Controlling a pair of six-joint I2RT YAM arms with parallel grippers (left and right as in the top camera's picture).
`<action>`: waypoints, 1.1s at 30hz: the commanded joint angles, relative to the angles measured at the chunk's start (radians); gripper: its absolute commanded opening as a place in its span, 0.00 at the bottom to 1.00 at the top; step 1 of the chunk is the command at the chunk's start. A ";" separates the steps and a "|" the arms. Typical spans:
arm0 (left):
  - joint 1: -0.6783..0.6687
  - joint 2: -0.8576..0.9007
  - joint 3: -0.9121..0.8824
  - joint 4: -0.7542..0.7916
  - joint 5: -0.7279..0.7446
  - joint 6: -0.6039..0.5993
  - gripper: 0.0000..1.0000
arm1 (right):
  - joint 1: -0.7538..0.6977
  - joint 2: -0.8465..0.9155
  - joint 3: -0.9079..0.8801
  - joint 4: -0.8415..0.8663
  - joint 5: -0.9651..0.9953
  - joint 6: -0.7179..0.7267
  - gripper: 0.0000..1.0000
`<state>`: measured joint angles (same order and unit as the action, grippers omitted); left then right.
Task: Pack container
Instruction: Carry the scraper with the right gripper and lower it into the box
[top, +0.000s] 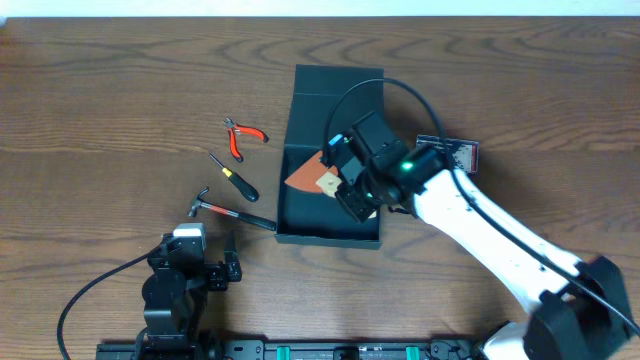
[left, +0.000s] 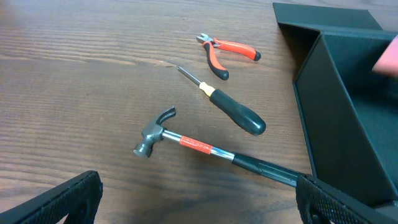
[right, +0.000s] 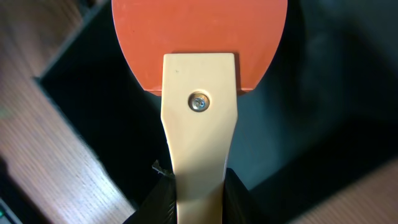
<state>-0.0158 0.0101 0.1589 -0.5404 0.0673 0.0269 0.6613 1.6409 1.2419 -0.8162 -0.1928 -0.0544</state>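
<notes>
The container is a dark square box at mid-table, its flap lid lying open toward the far side. My right gripper hovers over its inside, shut on the cream handle of an orange-bladed scraper. In the right wrist view the fingers clamp the handle, the orange blade points ahead, and the dark box floor lies below. My left gripper stands open near the front edge, holding nothing. Its wide-apart jaws face the tools.
Left of the box lie a hammer, a black-handled screwdriver and orange-handled pliers. The hammer's handle end nearly touches the box corner. A small flat dark packet lies right of the box, partly under the right arm.
</notes>
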 joint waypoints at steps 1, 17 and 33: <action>-0.001 -0.006 -0.013 0.003 -0.008 0.006 0.99 | 0.012 0.064 0.020 0.007 -0.013 0.012 0.12; -0.001 -0.006 -0.013 0.003 -0.008 0.006 0.98 | 0.010 0.254 0.020 0.050 0.142 -0.007 0.23; -0.001 -0.006 -0.013 0.003 -0.008 0.006 0.99 | -0.014 0.251 0.020 0.011 0.221 -0.048 0.59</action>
<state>-0.0158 0.0101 0.1589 -0.5404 0.0673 0.0269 0.6567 1.8908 1.2427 -0.8001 0.0051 -0.0906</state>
